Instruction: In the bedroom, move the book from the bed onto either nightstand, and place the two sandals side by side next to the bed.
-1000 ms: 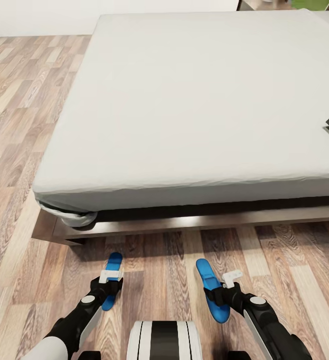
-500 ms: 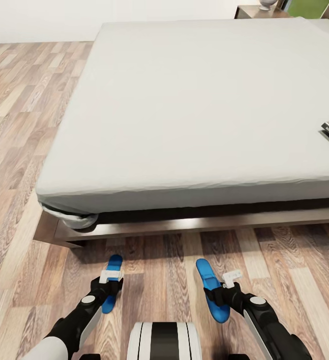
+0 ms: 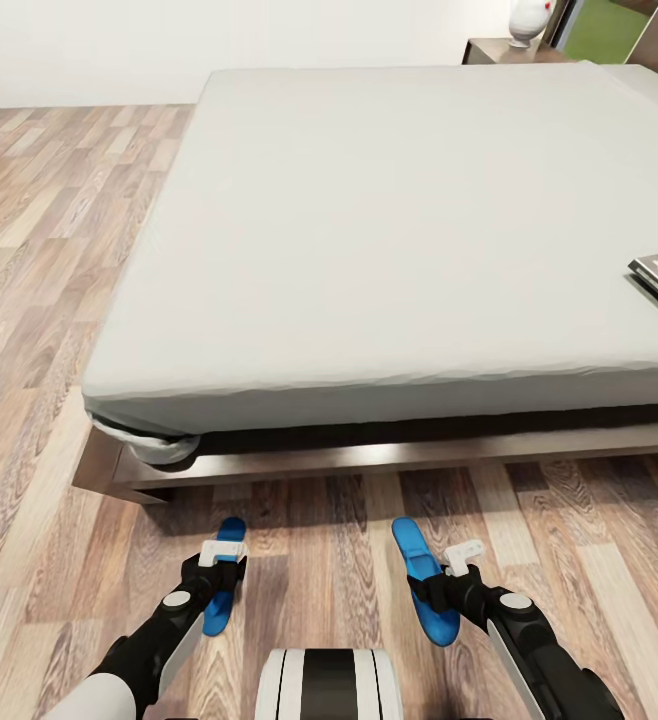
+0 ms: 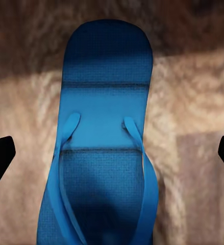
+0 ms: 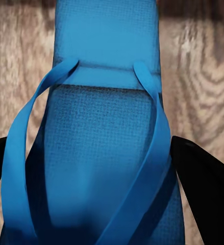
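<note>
One blue sandal lies flat on planks under the spread, empty left hand (image 3: 447, 590); the right hand holds the other.

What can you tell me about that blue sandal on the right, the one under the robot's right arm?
The right sandal is a bright blue flip-flop with a long oval sole and blue straps forming a V; the sole looks finely textured, like foam. It is held above the wood-plank floor, strap side up, pointing toward the bed, just short of its frame. The right gripper is over its middle; in the right wrist view its dark fingers grip the sole by its sides. The other sandal lies apart, roughly parallel.
</note>
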